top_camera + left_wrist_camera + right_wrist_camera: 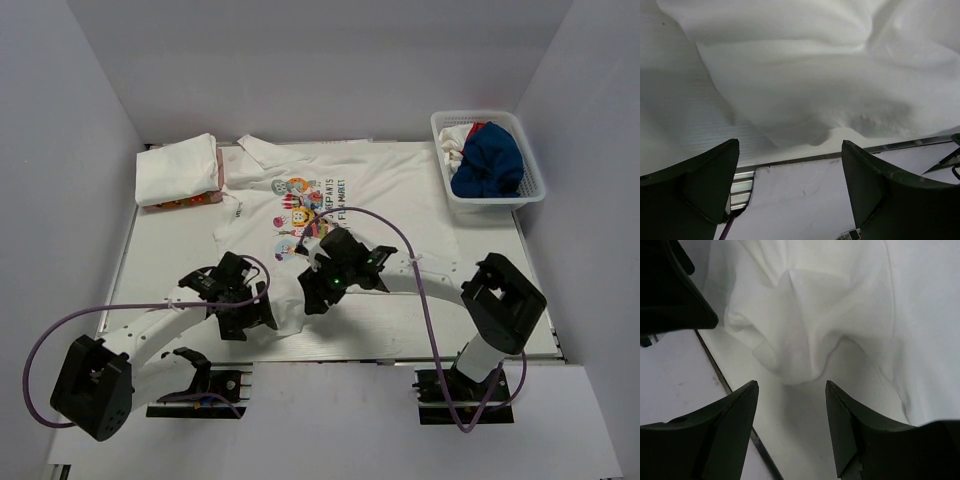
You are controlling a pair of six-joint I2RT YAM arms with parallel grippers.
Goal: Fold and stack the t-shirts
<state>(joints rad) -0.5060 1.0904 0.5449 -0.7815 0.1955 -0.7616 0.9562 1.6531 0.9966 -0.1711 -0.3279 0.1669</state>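
At the far left corner of the table (170,250) we see a folded white t-shirt (178,168) lying on top of something orange and red (186,201), of which only a strip shows at its near edge. Nearer to us, the left claw (243,312) sits low over the near left part of the table, just at the lower left corner of the spread shirt (330,190). In its wrist view its two fingers (715,185) stand wide apart with nothing between them, and the shirt's rumpled near sleeve lies just ahead of them, close to the table's near edge. The spread shirt itself is white with a colourful print (305,208) on the chest. It lies flat across the middle of the table, collar toward the left and hem toward the right. The right claw (322,287) hangs over the near sleeve a little right of the left one, the two claws near each other but apart. Its wrist view shows the fingers (725,430) parted, holding nothing, with a bunched fold of the sleeve just ahead of the tips. At the far right stands a white basket (487,117) holding a blue garment (490,162) and some white and red cloth behind it.
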